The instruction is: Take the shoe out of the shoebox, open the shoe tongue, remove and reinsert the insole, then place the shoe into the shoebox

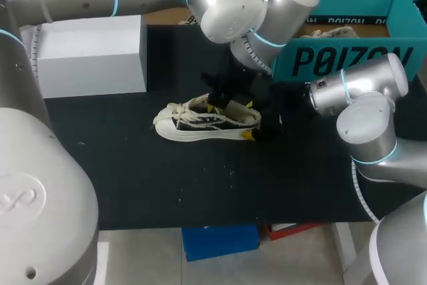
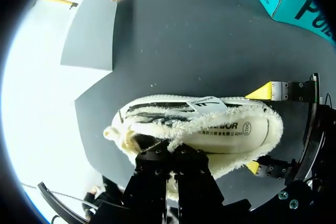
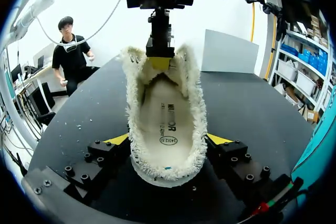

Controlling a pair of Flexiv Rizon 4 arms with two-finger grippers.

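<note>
Both grippers were closed on the shoe [image 1: 208, 123], laid near the table's [image 1: 133, 185] middle: the right gripper [image 3: 168, 139] clamped across the heel [image 3: 168, 174] as an anchor, the left gripper [image 3: 159, 61] pinched on the tongue [image 2: 151, 129], apparently for opening it.

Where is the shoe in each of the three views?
Head view: shoe on its sole, mid-table.
Left wrist view: right under the left gripper, opening up.
Right wrist view: heel inside the right gripper, toe pointing away.
Shared landmark: the white box beyond the toe end, in all three views.
</note>
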